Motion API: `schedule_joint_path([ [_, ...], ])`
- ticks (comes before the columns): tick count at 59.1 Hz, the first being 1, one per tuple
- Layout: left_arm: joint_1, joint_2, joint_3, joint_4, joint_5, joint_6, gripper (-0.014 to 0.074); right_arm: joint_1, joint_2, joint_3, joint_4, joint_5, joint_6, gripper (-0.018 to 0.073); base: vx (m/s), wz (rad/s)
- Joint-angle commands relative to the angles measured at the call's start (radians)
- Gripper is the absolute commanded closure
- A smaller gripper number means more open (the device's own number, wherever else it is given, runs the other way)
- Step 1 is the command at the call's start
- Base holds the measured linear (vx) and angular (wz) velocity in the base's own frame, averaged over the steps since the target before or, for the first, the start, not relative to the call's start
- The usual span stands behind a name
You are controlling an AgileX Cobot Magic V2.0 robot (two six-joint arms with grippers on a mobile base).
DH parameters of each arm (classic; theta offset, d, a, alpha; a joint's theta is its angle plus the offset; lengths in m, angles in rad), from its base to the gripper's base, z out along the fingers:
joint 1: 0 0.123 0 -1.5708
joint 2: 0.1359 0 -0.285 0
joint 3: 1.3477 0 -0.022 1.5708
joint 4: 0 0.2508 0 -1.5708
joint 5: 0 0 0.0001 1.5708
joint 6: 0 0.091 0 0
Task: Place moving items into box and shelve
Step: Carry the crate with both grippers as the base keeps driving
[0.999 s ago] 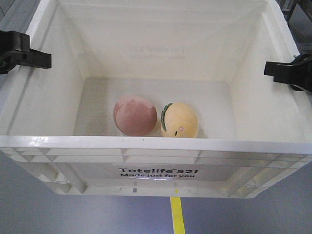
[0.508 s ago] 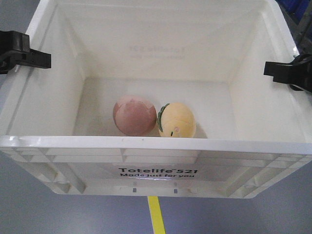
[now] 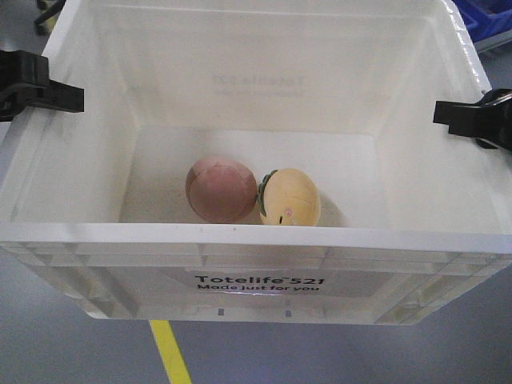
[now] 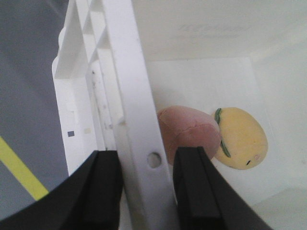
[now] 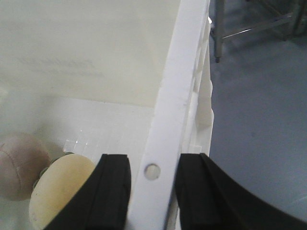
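Observation:
The white box [image 3: 256, 240], printed "Totelife 521", hangs above the floor between my two grippers. The pink-brown ball [image 3: 222, 190] and the pale yellow egg toy [image 3: 290, 198] lie side by side, touching, on its floor near the front wall. My left gripper [image 3: 56, 94] is shut on the box's left rim [image 4: 129, 96]; its jaws straddle it [image 4: 146, 177]. My right gripper [image 3: 460, 116] is shut on the right rim [image 5: 182, 96] in the same way [image 5: 152, 187]. Both toys show in the left wrist view [image 4: 187, 129] [image 4: 242, 136]. The shelf is out of view.
Grey floor lies below, with a yellow line [image 3: 170, 352] under the box's front left. A blue bin [image 3: 490, 18] shows at the top right. Grey metal frame legs [image 5: 249, 24] stand on the floor beyond the box's right side.
The yellow floor line has slid left under the box and the blue bin has come into view at top right. The box, toys and grippers keep their places in the view.

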Motion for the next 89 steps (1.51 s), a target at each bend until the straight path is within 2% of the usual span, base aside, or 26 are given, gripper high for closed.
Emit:
schedule_joint_path([
  [1,-0.005,-0.034,-0.049,-0.112,-0.107,0.03,0.0603,0.001,-0.023,-0.048,0.058,-0.14,0.0,0.0565,0.32,-0.69],
  [89,-0.005,-0.034,-0.049,-0.111,-0.107,0.03,0.0603,0.001,-0.023,-0.048,0.058,-0.133,0.0,0.0565,0.32,-0.49],
])
